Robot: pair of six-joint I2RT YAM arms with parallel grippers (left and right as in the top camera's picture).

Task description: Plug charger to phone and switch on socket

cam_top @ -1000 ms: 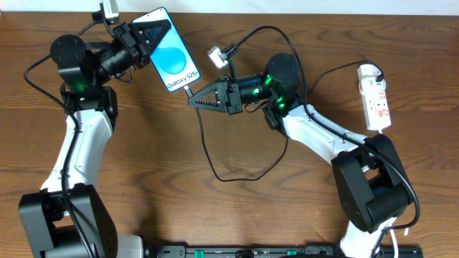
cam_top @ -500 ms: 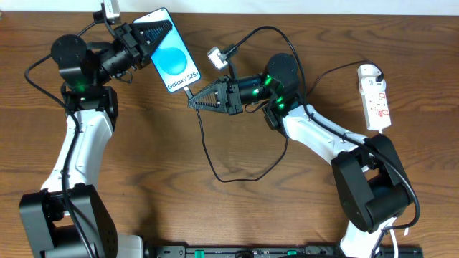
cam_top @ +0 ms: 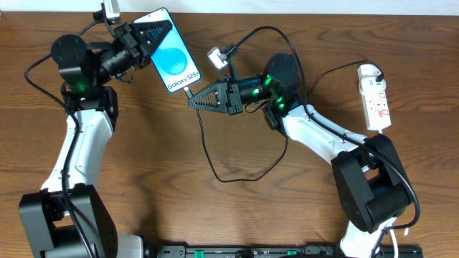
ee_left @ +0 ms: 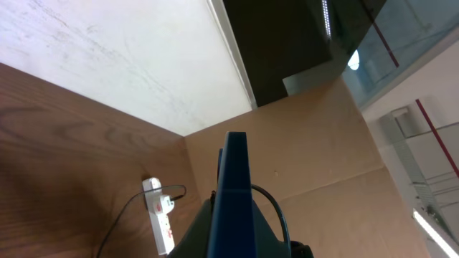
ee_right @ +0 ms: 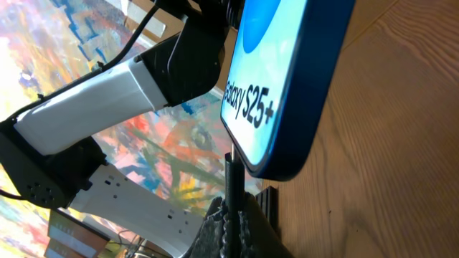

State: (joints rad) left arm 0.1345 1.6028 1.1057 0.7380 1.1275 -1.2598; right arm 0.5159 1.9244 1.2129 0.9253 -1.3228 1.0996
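Wooden worktop (cam_top: 143, 179), far edge: charger (cam_top: 203, 136) meets phone (cam_top: 176, 61).
Right claw (cam_top: 192, 102) clenches the charger's limp cable just behind its stiff tip, likely the best hold; left claw (cam_top: 161, 31) clamps the phone, probably slick, rigid and fragile, by its sides. Socket (cam_top: 376, 97) lies by the right edge.

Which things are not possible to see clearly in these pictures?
- Right wrist: whether the charger tip sits fully in the phone; the phone's lower edge covers the port.
- Overhead: the switch position on the socket; too small.
- Left wrist: the phone's screen; seen edge-on.
- Right wrist: the phone's upper part; cut off by the top edge.
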